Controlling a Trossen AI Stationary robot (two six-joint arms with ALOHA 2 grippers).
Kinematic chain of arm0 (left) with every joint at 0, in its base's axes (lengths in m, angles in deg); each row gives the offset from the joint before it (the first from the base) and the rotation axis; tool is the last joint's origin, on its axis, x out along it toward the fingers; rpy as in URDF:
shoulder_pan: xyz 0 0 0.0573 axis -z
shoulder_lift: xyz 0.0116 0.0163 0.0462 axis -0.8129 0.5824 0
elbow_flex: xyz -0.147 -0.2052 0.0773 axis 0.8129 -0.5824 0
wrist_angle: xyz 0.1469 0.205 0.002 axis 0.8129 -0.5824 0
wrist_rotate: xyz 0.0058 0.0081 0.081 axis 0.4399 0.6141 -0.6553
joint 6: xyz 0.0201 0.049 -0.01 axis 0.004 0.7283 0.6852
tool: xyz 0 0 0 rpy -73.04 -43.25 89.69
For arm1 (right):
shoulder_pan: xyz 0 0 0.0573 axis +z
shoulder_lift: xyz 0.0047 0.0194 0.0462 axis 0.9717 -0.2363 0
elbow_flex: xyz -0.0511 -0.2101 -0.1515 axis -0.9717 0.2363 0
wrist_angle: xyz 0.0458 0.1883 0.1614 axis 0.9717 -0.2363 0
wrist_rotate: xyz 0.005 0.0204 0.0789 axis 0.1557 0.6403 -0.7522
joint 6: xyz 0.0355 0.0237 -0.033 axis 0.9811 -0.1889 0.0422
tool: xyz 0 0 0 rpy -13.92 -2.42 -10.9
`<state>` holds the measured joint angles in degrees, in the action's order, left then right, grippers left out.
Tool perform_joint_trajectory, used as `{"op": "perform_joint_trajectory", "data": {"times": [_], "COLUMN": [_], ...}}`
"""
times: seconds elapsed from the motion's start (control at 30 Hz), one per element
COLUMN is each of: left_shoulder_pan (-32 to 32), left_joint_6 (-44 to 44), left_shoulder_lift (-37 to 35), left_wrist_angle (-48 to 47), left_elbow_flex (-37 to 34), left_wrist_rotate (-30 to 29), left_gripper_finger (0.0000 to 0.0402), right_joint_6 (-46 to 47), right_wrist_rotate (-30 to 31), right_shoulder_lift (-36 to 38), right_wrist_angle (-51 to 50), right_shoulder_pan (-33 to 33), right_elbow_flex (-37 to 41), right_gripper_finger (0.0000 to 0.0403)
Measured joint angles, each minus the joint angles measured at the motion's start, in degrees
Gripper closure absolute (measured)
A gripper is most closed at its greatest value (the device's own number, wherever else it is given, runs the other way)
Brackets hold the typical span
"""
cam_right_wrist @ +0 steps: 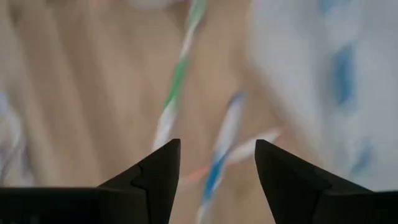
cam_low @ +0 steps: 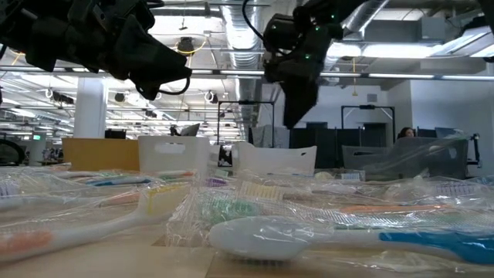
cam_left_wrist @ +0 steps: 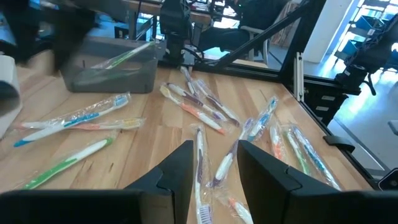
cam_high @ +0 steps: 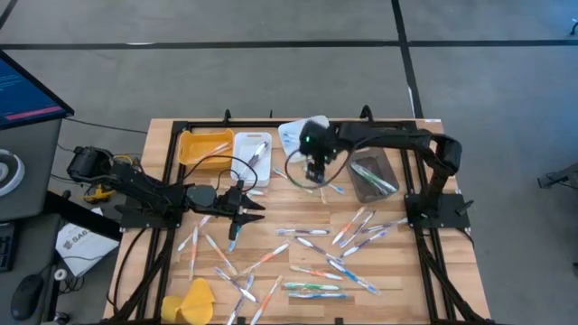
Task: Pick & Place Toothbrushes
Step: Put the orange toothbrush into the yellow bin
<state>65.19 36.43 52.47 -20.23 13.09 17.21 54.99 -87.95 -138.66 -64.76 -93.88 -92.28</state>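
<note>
Many toothbrushes (cam_high: 312, 244) in clear wrappers lie scattered flat on the wooden table (cam_high: 433, 271). My right gripper (cam_high: 316, 176) hangs over the far middle of the table, pointing steeply down. In its blurred wrist view it is open (cam_right_wrist: 217, 146) above a green-white toothbrush (cam_right_wrist: 177, 81) and a blue-white one (cam_right_wrist: 224, 140), with nothing between the fingers. My left gripper (cam_high: 251, 210) is held nearly level over the table's left middle. It is open (cam_left_wrist: 214, 146), and a white toothbrush (cam_left_wrist: 199, 162) lies on the table below the gap.
Along the far edge stand an orange bin (cam_high: 203, 144), a white bin (cam_high: 253, 152), a second white bin (cam_high: 298, 135) and a dark grey bin (cam_high: 372, 176) with a green toothbrush inside. A yellow lump (cam_high: 194, 302) lies at the near left. Black frame rails (cam_high: 424, 244) run along both table sides.
</note>
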Motion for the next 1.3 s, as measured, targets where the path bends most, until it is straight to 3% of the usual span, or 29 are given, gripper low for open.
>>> {"op": "perform_joint_trajectory", "data": {"times": [0.13,0.5,0.6,0.83,1.0,1.3], "left_shoulder_pan": [0.0,0.0,0.0,0.0,0.0,0.0], "left_joint_6": [0.0,0.0,0.0,0.0,0.0,0.0], "left_shoulder_lift": [0.0,0.0,0.0,0.0,0.0,0.0], "left_wrist_angle": [0.0,-0.1,-0.1,-0.1,-0.1,-0.1], "left_elbow_flex": [0.0,0.0,0.0,0.0,0.0,0.0], "left_wrist_rotate": [0.0,0.0,0.0,0.0,0.0,0.0], "left_gripper_finger": [0.0285,0.0285,0.0285,0.0285,0.0285,0.0285], "right_joint_6": [3.7,14.8,18.3,16.4,20.6,22.5], "right_wrist_rotate": [1.7,16.6,17.1,21.6,25.9,26.1], "right_shoulder_lift": [0.0,0.8,0.9,0.9,0.9,0.9], "right_wrist_angle": [-6.7,-19.4,-21.4,-25.4,-29.8,-27.0], "right_shoulder_pan": [5.3,23.2,28.1,39.3,43.6,45.3], "right_elbow_flex": [0.1,0.1,0.1,0.1,0.1,0.1], "right_gripper_finger": [0.0204,0.0202,0.0202,0.0202,0.0202,0.0202]}}
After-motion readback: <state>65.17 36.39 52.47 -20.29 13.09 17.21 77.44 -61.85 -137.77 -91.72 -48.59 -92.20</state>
